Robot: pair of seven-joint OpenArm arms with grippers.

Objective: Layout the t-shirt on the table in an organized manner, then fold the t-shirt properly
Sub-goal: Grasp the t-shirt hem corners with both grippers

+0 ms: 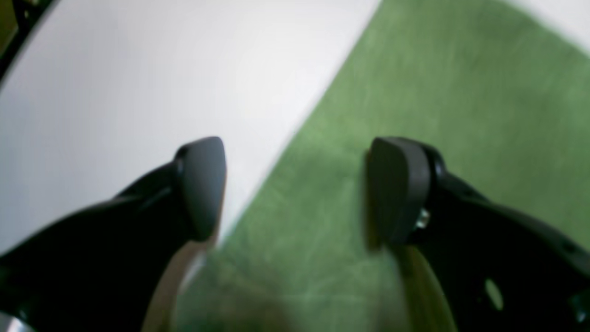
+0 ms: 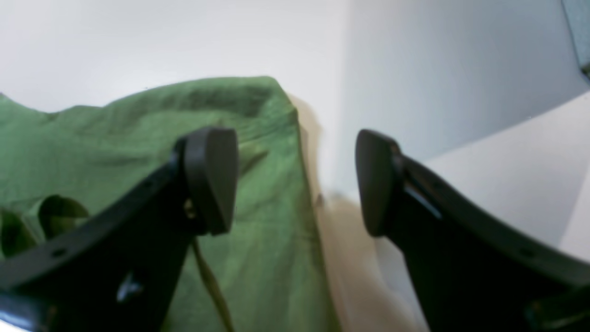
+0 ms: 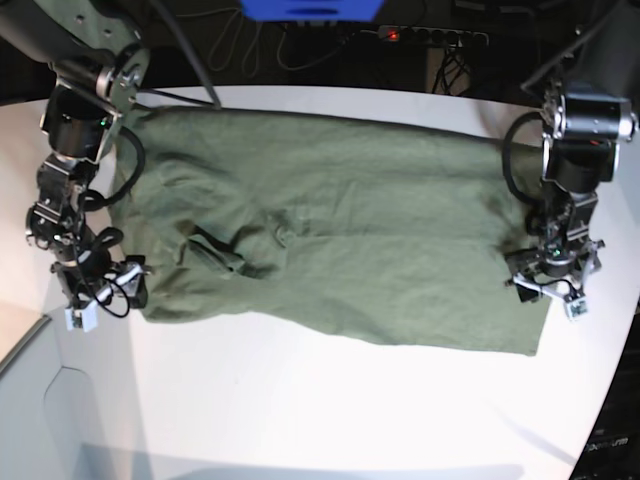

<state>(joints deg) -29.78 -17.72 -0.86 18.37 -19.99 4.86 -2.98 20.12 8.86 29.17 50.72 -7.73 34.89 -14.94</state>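
White table [image 3: 300, 400] w/ curved far edge fills most of the base view; behind it a dark strip w/ cables, a power strip [image 3: 432, 36] showing a red light, and a blue object [image 3: 308, 8] at top centre. A lower white surface shows at bottom left of the base view.

Shirt [image 3: 340, 225] lies spread across the table's far half, olive green, mostly flat. Wrinkles and a small raised fold [image 3: 222, 250] sit left of centre in the base view. Near hem runs roughly straight, far edge close to the table's back rim.

Left gripper [image 1: 295, 189] is at the shirt's edge on the base view's right, jaws apart, nothing between them. Left wrist cam: one finger over bare table, the other over green cloth, shirt edge running diagonally between. Blurry, so can't tell if the tips touch the cloth.

Right gripper [image 2: 297, 182] is at the opp. end, base view's left, jaws also spread wide and empty. Right wrist cam: one finger over a shirt corner w/ ribbed hem, the other over white table. Cables loop off both wrists beside the cloth.
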